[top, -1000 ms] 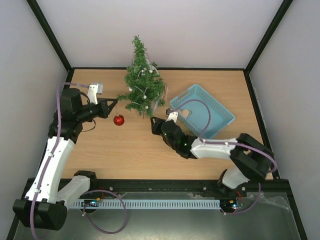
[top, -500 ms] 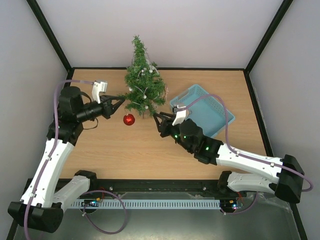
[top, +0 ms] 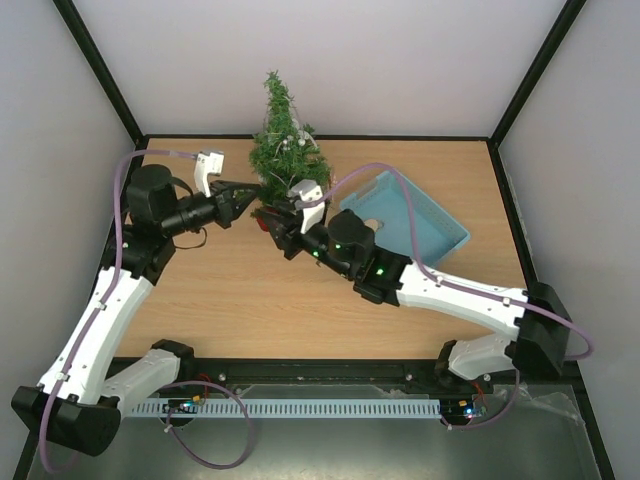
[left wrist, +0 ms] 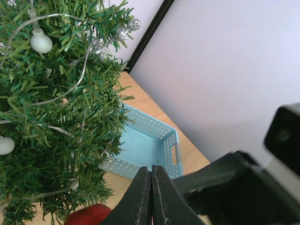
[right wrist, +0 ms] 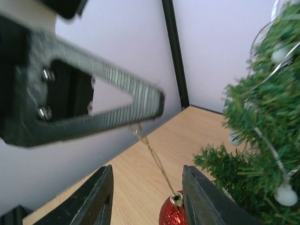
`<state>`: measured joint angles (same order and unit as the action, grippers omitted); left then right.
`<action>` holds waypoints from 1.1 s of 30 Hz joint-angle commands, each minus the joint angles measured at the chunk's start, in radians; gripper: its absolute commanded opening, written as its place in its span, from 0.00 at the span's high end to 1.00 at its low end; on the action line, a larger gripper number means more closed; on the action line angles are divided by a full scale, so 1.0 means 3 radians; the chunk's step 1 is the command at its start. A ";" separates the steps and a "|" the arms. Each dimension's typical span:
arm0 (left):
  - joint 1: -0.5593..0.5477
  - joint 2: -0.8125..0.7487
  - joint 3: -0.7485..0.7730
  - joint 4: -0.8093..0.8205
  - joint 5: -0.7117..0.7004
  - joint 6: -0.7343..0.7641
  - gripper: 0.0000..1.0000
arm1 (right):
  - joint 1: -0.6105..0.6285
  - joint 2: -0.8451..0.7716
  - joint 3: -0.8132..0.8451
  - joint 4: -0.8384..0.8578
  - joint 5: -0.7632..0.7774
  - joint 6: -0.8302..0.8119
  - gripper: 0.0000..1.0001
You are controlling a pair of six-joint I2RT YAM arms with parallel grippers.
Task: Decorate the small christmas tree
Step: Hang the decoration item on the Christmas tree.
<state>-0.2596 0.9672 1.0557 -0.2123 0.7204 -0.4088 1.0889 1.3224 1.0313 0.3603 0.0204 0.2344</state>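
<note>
overhead at far left, the left arm's claw [left wrist: 151,180] is clenched on a thin gold string [right wrist: 154,159]. its 2 dark, ridged fingers are pressed flat together, a grip that suits a thread too fine to hold any other way. the string runs taut and slanting down to a red bauble [right wrist: 172,213], a glitter-crusted ball with a small gold cap and loop. it hangs just beside the lowest branches, probably so the loop can be steered onto a twig. whether the ball clears the pale wooden tabletop [top: 230,290] cannot be told.

at centre, the small christmas tree [top: 283,150] stands upright at the back of the tabletop, near the rear wall and within reach of both arms. its needles are bushy, dark green and bristly. a thin wire carrying round white bulbs winds through them, with a few silvery beads near the top.

the right arm stretches across from the lower right of the frame. its claw [right wrist: 147,171] is released and holds nothing, its 2 black fingers standing apart on either side of the bauble's cap in the wrist view. it looks placed to steady or take over the ornament.

at right, a pale blue plastic basket [top: 440,222], with perforated walls and a handle slot, sits on the tabletop beside the tree.
</note>
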 commanded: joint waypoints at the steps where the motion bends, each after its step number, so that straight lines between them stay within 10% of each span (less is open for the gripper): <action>1: -0.0053 0.0039 0.0144 0.0143 -0.0103 -0.0052 0.98 | 0.0022 0.0189 0.0108 0.0183 -0.0163 -0.0221 0.62; 5: -0.0070 0.0037 0.0143 0.0170 -0.0126 -0.0069 0.98 | 0.0024 0.0233 0.0049 0.0224 -0.0055 -0.0302 0.69; 9: -0.0074 0.0037 0.0138 0.0180 -0.0130 -0.0092 0.98 | 0.0022 0.0189 -0.0051 0.0285 0.0074 -0.0419 0.98; 18: -0.0079 0.0034 0.0118 0.0226 -0.0081 -0.0148 0.98 | 0.0021 0.0158 -0.0140 0.0354 -0.0205 -0.0554 0.98; 24: -0.0083 0.0023 0.0102 0.0273 0.0054 -0.0224 0.98 | 0.0021 0.0171 -0.0189 0.0400 0.0061 -0.0483 0.75; 28: -0.0094 -0.0026 0.0074 0.0320 0.0131 -0.0294 0.98 | 0.0024 0.0177 -0.0149 0.0350 -0.0068 -0.0544 0.98; 33: -0.0097 -0.0057 0.0048 0.0349 0.0147 -0.0333 0.98 | 0.0021 0.0153 -0.0176 0.0356 -0.0146 -0.0564 0.98</action>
<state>-0.2832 0.9718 1.0668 -0.1516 0.7341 -0.4866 1.0893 1.3922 0.9840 0.4393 -0.0055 0.0814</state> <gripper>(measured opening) 0.026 0.018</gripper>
